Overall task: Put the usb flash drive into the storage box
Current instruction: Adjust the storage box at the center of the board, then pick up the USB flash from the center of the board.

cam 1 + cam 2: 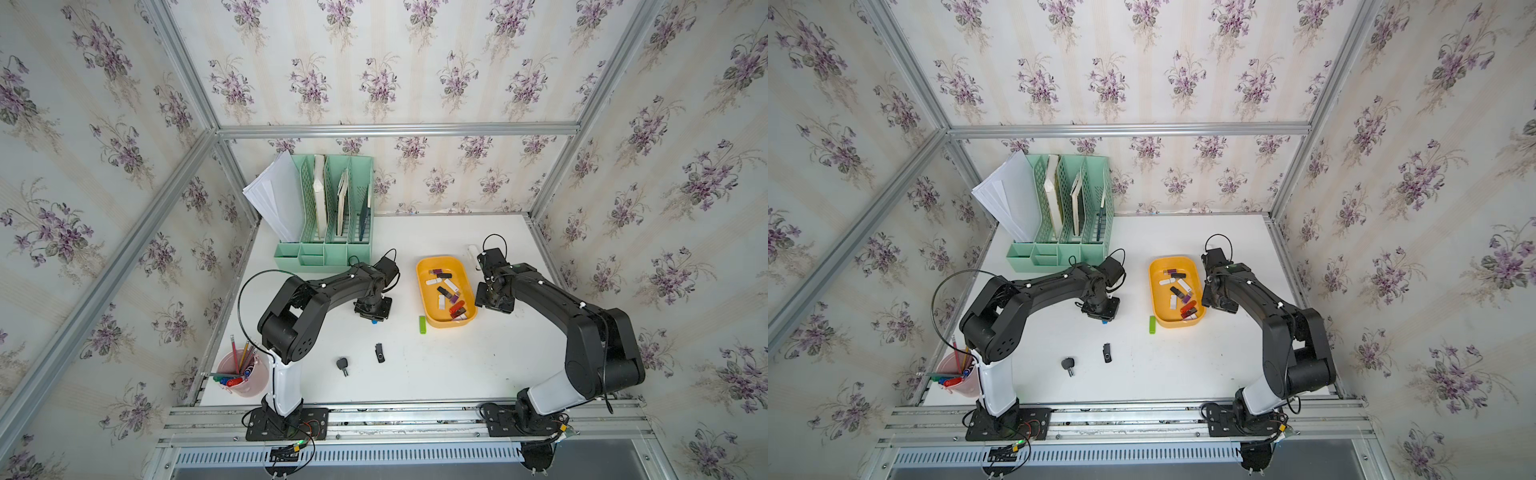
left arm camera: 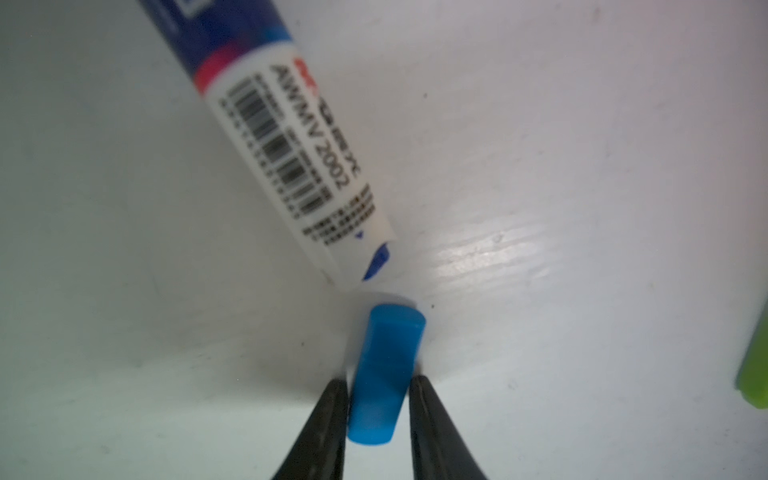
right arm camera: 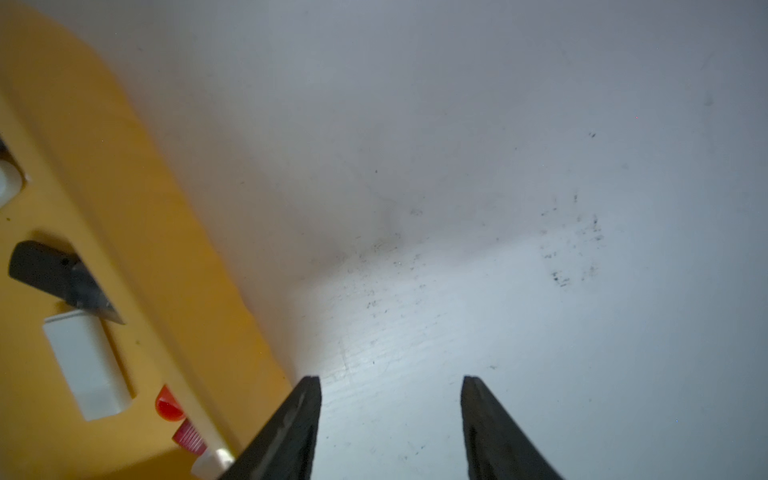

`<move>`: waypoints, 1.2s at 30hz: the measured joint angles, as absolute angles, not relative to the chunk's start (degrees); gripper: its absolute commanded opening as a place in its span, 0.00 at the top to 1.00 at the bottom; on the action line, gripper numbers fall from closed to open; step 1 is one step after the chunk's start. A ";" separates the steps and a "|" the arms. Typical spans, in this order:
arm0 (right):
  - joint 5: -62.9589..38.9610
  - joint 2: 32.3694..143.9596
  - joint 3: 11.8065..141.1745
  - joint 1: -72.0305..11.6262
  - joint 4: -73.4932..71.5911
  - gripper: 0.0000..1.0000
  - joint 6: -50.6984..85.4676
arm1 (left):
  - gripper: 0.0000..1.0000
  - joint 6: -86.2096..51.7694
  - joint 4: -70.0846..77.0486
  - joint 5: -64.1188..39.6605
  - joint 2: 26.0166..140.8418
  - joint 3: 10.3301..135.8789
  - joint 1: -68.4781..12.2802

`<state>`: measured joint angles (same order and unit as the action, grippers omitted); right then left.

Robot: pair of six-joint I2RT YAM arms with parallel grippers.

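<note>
The yellow-orange storage box [image 1: 430,309] [image 1: 1163,307] sits mid-table with several flash drives inside. My left gripper [image 2: 378,382] is low over the table, left of the box, part open around a small blue usb flash drive [image 2: 386,361]; its tip shows under the wrist in a top view [image 1: 374,321]. A green drive [image 1: 422,324] lies by the box's front left corner, and a black drive [image 1: 380,353] lies nearer the front. My right gripper [image 3: 390,380] [image 1: 492,301] stands open and holds nothing, over bare table just right of the box wall [image 3: 124,208].
A white marker pen [image 2: 291,145] lies on the table just beyond the blue drive. A black key-shaped piece [image 1: 343,365] lies front left. The mint file organizer [image 1: 328,216] stands at the back left, a pink pencil cup [image 1: 243,374] at the front left corner, and another white marker [image 1: 472,251] behind my right wrist.
</note>
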<state>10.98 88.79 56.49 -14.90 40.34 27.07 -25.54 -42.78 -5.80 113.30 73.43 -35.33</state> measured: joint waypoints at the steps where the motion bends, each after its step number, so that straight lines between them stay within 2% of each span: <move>1: 10.66 88.55 55.88 -15.38 40.05 0.41 27.07 | 0.68 -25.54 -42.81 -5.80 113.27 73.45 -35.33; 9: 3.81 87.72 54.28 -18.68 38.41 0.39 27.33 | 0.68 -25.52 -44.60 -5.13 113.30 74.32 -35.31; 21: 6.24 84.79 54.37 -18.37 40.53 0.39 28.53 | 0.68 -25.32 -54.02 -2.83 112.68 76.60 -35.22; 36: 6.50 84.79 53.82 -18.24 40.58 0.38 28.53 | 0.53 -23.53 -57.49 -2.98 112.27 79.42 -35.29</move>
<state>6.50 84.79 53.82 -18.24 40.58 28.53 -23.53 -57.49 -2.98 112.27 79.42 -35.29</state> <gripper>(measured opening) 0.616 0.452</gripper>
